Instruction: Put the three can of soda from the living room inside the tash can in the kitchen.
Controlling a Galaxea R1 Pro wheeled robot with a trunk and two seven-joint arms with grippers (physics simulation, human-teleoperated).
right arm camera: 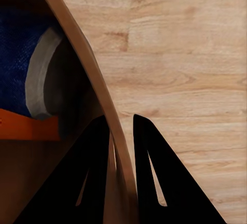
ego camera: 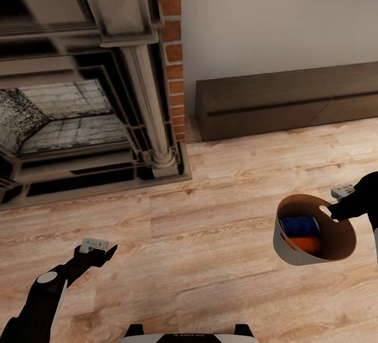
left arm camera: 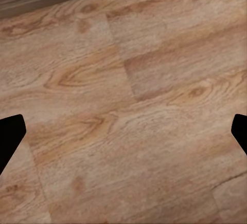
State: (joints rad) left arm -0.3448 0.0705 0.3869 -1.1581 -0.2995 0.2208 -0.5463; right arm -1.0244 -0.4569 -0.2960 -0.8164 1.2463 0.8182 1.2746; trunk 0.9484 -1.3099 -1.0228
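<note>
So the right gripper (right arm camera: 122, 131) is clamped on the wall of the trash can (ego camera: 294, 251), one finger inside and one outside, pinching the rim. The bin hangs tilted above the wood floor (ego camera: 210, 259), its coppery inside facing the head camera. Inside it there's a dark blue soda can (ego camera: 299, 225) lying on its side, with an orange soda can (ego camera: 306, 244) right under it, touching. In the right wrist view you can see the blue one's grey metal end and a strip of the orange one next to it. Can't tell if a third can is in there.

The left gripper (ego camera: 100, 251) has its fingers spread wide with nothing between them, well apart from the bin, over bare floor.

Beyond the bin, the brick fireplace (ego camera: 89, 96) sits off to one side and a long dark low cabinet (ego camera: 289, 102) runs along the wall behind the bin.
</note>
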